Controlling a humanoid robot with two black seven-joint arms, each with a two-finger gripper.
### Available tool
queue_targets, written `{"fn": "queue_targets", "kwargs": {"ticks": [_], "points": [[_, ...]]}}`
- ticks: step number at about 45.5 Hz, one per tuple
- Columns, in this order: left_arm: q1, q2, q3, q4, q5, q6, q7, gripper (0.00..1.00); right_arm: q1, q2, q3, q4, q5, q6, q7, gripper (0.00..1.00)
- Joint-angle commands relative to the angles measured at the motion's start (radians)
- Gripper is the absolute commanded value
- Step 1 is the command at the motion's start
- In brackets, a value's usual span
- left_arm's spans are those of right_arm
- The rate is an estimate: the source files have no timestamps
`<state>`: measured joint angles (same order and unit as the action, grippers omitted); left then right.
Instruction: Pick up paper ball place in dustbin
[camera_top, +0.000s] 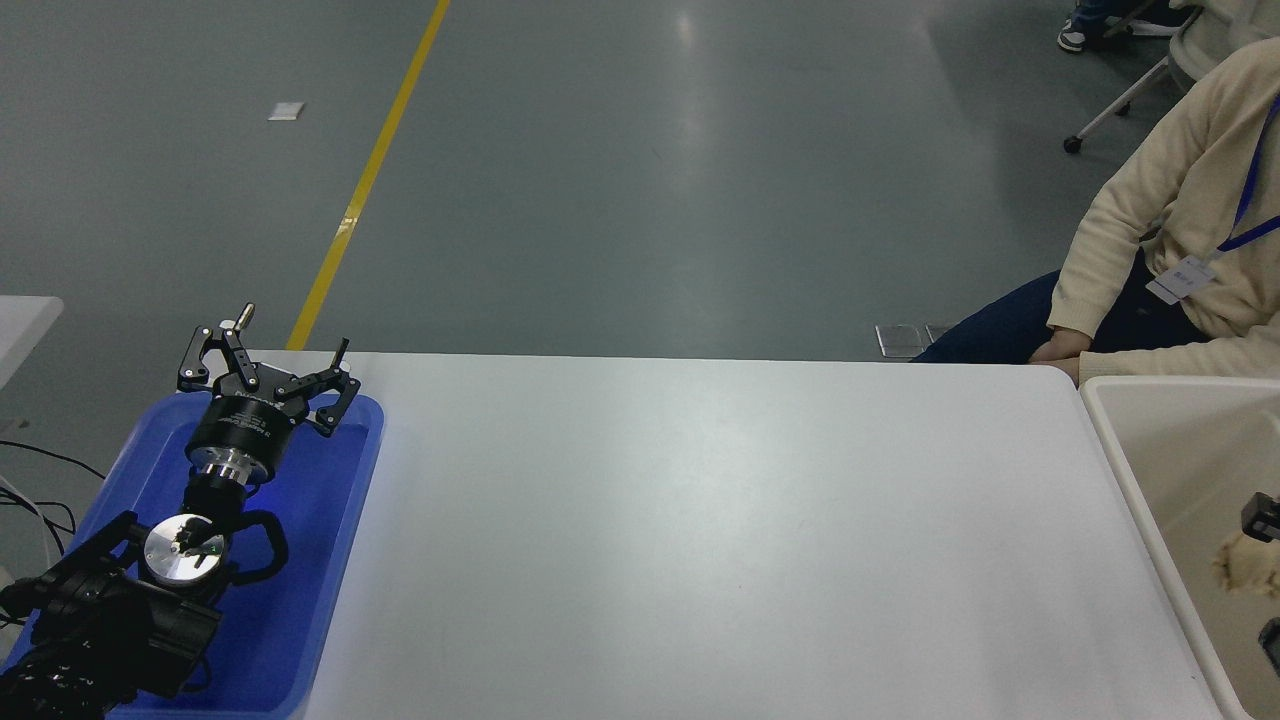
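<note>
Your paper ball (1247, 565) lay inside the dustbin (1120, 440) at 3 o'clock of the worktop (700, 520), so the drop looked done; your right gripper (1262, 520) barely showed, jaws impossible to judge; your left gripper (265, 375) sat parked at 9 o'clock over the tray (330, 560), jaws spread.

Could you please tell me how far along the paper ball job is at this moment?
Nearly done, it seems. The paper ball is already off the table and shows within the dustbin at the picture's right edge. Only scraps of the right gripper show beside it, so I cannot tell whether the ball is released. Left to do: letting go, if needed, and withdrawing. The left gripper is parked over the blue tray.
</note>
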<state>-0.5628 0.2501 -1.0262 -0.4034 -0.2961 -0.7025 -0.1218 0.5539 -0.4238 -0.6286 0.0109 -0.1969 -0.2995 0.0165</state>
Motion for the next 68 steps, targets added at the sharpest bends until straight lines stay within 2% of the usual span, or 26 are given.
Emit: {"fn": "queue_targets", "kwargs": {"ticks": [1, 15, 20, 28, 36, 49, 56, 60, 68], "points": [[0.000, 0.000, 0.000, 0.000, 0.000, 0.000, 0.001, 1.00, 0.055, -0.019, 0.035, 0.003, 0.001, 0.000, -0.001, 1.00], [0.000, 0.000, 0.000, 0.000, 0.000, 0.000, -0.001, 1.00, 0.118, -0.038, 0.110, -0.002, 0.001, 0.094, -0.007, 1.00], [0.000, 0.000, 0.000, 0.000, 0.000, 0.000, 0.001, 1.00, 0.211, -0.107, 0.185, 0.064, 0.016, 0.160, -0.009, 1.00], [0.000, 0.000, 0.000, 0.000, 0.000, 0.000, -0.001, 1.00, 0.308, -0.294, 0.401, 0.362, 0.039, 0.181, -0.006, 1.00], [0.000, 0.000, 0.000, 0.000, 0.000, 0.000, 0.001, 1.00, 0.333, -0.365, 0.613, 0.573, 0.033, 0.195, -0.006, 1.00], [0.000, 0.000, 0.000, 0.000, 0.000, 0.000, 0.001, 1.00, 0.169, -0.348, 1.127, 0.764, 0.031, 0.204, -0.004, 1.00], [0.000, 0.000, 0.000, 0.000, 0.000, 0.000, 0.001, 1.00, 0.091, -0.230, 1.380, 0.784, 0.039, 0.212, 0.006, 1.00], [0.000, 0.000, 0.000, 0.000, 0.000, 0.000, -0.001, 1.00, 0.051, -0.144, 1.492, 0.787, 0.039, 0.238, 0.048, 1.00], [0.000, 0.000, 0.000, 0.000, 0.000, 0.000, -0.001, 1.00, -0.015, -0.007, 1.590, 0.794, 0.021, 0.332, 0.201, 1.00]]}}
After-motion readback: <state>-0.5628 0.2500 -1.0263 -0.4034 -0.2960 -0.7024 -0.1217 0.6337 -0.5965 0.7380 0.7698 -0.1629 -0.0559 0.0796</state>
